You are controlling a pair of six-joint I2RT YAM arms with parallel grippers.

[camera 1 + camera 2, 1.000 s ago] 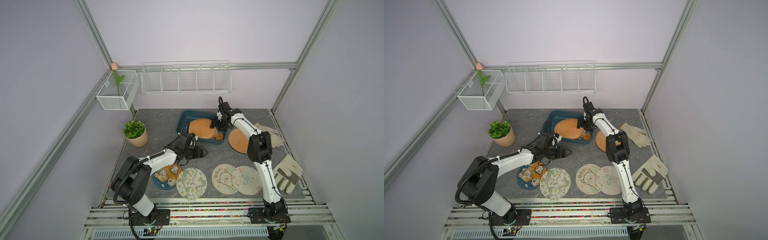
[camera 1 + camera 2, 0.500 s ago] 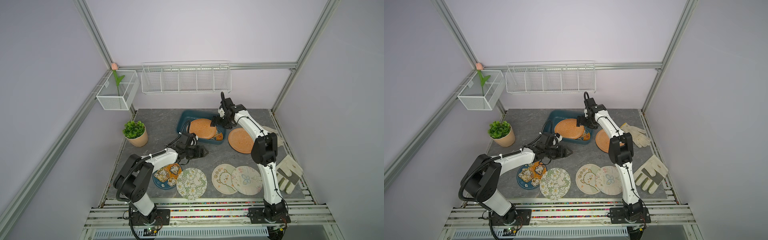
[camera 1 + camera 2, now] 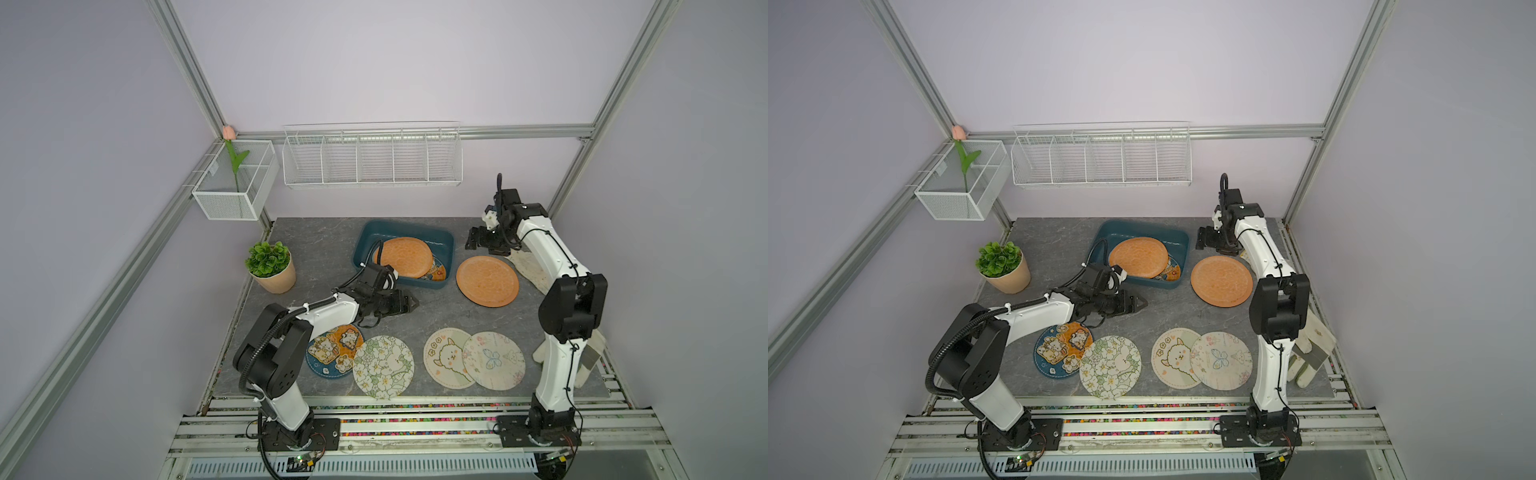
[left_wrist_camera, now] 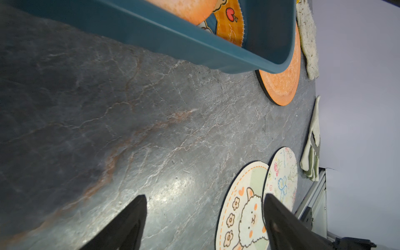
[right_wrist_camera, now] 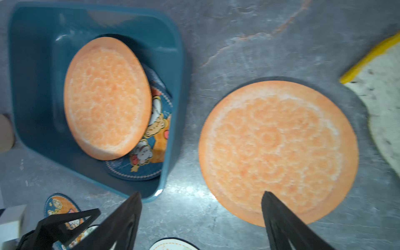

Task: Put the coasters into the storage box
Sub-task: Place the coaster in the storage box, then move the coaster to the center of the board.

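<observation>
Hovering with jaws spread and empty, right gripper (image 5: 201, 192) has a loose orange coaster (image 5: 279, 151) just below, storage box (image 5: 175, 108) beside it holding another; left gripper (image 4: 204, 195), also spread empty, sits near the box.

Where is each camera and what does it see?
Top views: high in front, looking down on the table; left arm and right arm show.
Left wrist: low on its arm, looking across the table to the box; open left gripper shows.
Right wrist: up on its arm, looking down on the box and orange coaster; open right gripper shows.
Shared: both wrist views see that box and coaster.
</observation>
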